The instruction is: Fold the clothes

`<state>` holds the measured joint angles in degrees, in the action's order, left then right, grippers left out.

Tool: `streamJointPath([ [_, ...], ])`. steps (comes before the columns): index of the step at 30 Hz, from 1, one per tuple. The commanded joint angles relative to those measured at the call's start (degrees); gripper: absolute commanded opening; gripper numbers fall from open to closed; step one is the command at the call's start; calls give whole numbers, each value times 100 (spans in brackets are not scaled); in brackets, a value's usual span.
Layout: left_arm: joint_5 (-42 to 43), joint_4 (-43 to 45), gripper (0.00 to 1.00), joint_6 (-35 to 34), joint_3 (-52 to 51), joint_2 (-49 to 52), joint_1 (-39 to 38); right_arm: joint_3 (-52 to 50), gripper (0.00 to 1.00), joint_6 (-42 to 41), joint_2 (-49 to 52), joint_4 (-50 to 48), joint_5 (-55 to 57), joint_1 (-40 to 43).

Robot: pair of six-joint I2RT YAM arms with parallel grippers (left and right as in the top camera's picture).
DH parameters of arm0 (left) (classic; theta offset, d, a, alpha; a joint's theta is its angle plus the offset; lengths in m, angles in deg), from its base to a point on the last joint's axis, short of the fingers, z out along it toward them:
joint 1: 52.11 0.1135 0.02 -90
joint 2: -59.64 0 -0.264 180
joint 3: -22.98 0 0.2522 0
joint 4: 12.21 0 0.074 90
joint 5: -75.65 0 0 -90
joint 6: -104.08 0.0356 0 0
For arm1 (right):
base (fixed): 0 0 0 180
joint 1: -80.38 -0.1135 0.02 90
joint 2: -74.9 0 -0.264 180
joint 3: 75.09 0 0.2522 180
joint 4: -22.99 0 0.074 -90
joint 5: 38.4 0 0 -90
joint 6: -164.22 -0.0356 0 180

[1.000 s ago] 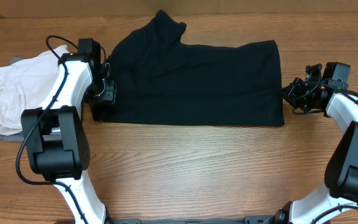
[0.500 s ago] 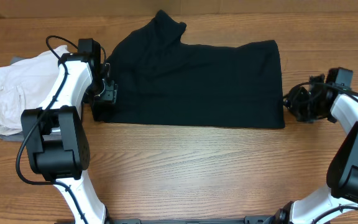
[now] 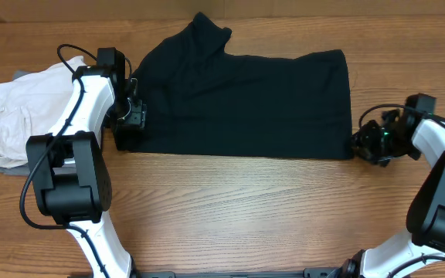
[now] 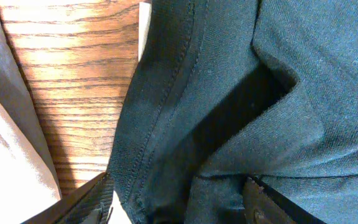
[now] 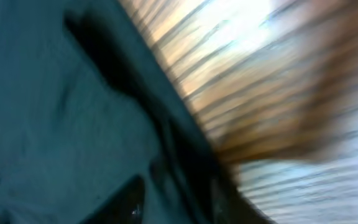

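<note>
The black T-shirt [image 3: 246, 100] lies flat across the back of the wooden table [image 3: 246, 208], one sleeve pointing to the far edge. My left gripper [image 3: 130, 127] is at the shirt's front left corner. In the left wrist view its jaws [image 4: 176, 208] are open, with the stitched hem and a raised fold of the shirt [image 4: 278, 50] between them. My right gripper [image 3: 361, 145] is at the shirt's front right corner. The right wrist view is blurred; its jaws [image 5: 173, 202] look open over the edge of the shirt [image 5: 42, 93].
A folded off-white pocketed garment [image 3: 10, 123] lies at the left, just beyond my left arm, and shows at the left of the left wrist view [image 4: 5, 155]. Bare wood fills the front half of the table.
My right gripper has moved along the shirt's right edge toward the front, down to the front right corner. My left gripper and the shirt have not moved.
</note>
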<state>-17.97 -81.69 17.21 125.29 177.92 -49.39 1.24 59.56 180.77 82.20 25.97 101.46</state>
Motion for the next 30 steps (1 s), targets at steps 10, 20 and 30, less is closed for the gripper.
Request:
streamJointPath([
  [10, 7, -24, 60, -7, 118, 13, 0, -35, 4, -662, -9, 356, 1106, 542],
  [20, 330, -479, 62, 4, 120, 11, -2, -9, 43, -616, -11, 669, 997, 927],
  [30, 1285, -1123, 84, 7, 74, 11, -2, 378, 51, -258, -343, 636, -153, 1093],
])
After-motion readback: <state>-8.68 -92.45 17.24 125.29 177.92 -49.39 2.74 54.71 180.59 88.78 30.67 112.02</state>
